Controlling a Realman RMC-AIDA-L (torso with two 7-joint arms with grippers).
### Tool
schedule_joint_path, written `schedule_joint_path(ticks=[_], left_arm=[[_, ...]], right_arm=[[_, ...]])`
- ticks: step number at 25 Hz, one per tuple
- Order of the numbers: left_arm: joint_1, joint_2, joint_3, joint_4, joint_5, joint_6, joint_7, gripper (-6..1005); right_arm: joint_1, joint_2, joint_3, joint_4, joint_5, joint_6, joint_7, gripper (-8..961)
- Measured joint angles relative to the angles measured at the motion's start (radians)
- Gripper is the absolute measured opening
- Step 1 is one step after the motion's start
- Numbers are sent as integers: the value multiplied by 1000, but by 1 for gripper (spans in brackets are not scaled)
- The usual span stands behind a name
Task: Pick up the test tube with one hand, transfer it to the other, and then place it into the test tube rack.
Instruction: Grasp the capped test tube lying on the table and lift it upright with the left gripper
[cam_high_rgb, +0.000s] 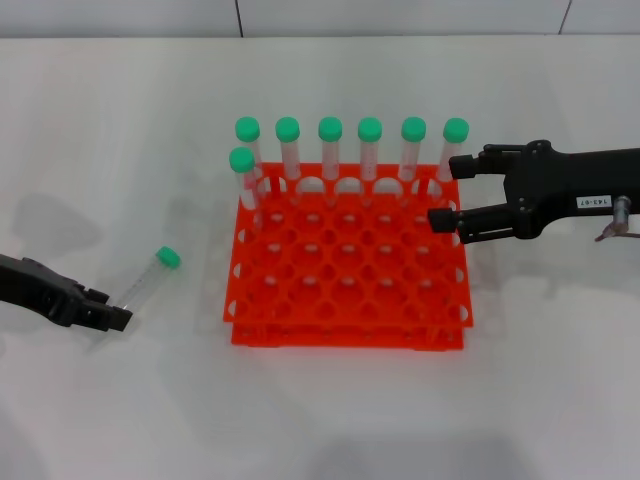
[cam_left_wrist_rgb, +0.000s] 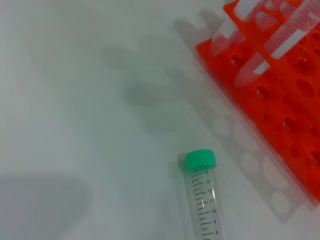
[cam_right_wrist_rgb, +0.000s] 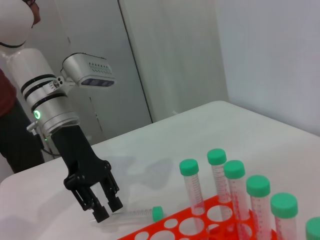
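Test tube (cam_high_rgb: 149, 277) lying on the white table (cam_high_rgb: 120, 140), left of the orange-red test tube rack (cam_high_rgb: 348, 290) (seven green-capped tubes (cam_high_rgb: 330, 150) upright in it). Left gripper (cam_high_rgb: 112, 313) at its tapered end, fingers spread, not visibly pinching. Right gripper (cam_high_rgb: 447, 192) spread beside the rack's right rear corner

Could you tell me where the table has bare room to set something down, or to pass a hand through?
Bare table runs in front of the test tube rack, and behind the capped tubes up to the wall. Left of the rack it is mostly bare: only the test tube lies there at the left pincer. The open right pincer hovers over the rack's right edge.
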Motion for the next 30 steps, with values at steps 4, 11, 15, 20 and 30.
schedule_joint_path(ticks=[4, 11, 15, 20, 30], left_arm=[[-1, 0, 9, -2, 0, -6, 0, 473], [-3, 0, 12, -15, 9, -12, 0, 471], [-4, 0, 12, -14, 12, -13, 0, 469], [-4, 0, 12, -14, 17, -17, -6, 465], [-7, 0, 12, -14, 25, -23, -7, 396]], right_arm=[[-1, 0, 0, 0, 3, 0, -1, 860], [-4, 0, 0, 1, 5, 0, -3, 860], [-4, 0, 0, 2, 6, 0, -7, 860], [-4, 0, 0, 2, 8, 0, -9, 860], [-4, 0, 2, 2, 8, 0, -12, 859]])
